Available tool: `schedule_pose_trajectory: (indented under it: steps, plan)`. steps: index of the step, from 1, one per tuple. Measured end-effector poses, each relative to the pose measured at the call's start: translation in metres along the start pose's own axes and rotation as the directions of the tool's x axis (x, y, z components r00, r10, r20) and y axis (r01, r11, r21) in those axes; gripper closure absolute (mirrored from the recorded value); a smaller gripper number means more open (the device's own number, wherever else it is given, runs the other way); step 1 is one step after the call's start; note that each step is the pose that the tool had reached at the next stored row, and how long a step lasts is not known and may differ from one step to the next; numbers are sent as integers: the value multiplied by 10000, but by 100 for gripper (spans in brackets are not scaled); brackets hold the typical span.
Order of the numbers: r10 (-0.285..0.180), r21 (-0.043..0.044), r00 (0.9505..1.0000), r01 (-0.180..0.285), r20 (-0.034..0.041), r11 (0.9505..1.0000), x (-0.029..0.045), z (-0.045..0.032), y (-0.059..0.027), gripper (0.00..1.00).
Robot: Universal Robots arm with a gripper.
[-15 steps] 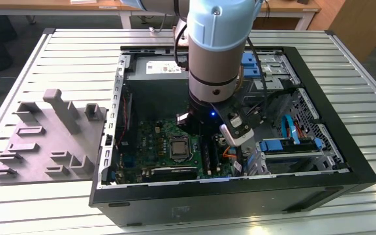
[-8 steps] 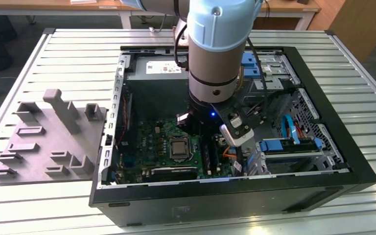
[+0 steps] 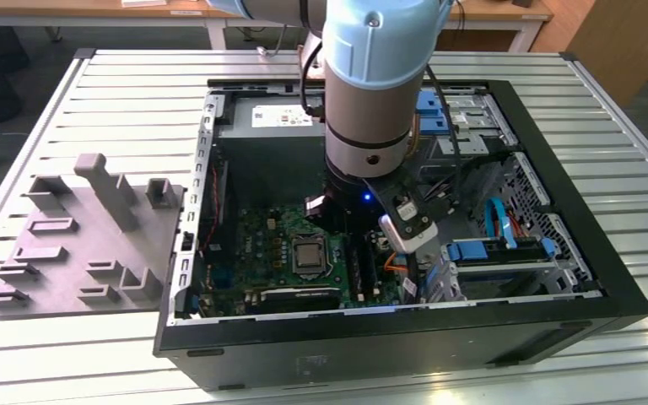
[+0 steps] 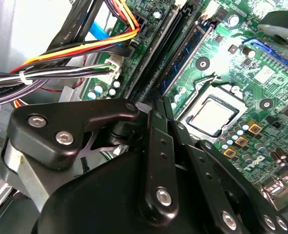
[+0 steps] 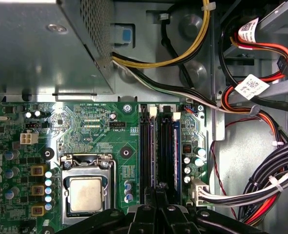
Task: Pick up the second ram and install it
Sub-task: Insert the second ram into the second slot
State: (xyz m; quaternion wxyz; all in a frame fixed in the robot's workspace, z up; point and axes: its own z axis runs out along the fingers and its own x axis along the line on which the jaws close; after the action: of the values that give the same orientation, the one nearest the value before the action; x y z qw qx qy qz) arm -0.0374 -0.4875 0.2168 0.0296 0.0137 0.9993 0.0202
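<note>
An open computer case lies on the table, and my gripper reaches down into it over the green board. In both wrist views my gripper hovers just above the near end of the long black memory slots. A dark-blue stick stands seated in one slot. Another dark-blue strip lies along the slot beside the processor socket. I cannot tell which of them is the second ram, nor whether my gripper holds anything.
Bundles of coloured cables run close beside the slots. A drive cage with blue parts and the power supply crowd the case. A grey fixture block sits on the slatted table at the exterior view's left.
</note>
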Motion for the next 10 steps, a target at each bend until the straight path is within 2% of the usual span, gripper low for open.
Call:
schedule_pose_trajectory:
  steps: [10]
  plan:
    - [1, -18, 10000, -1, 1, 10000, -1, -15, -1, 89]
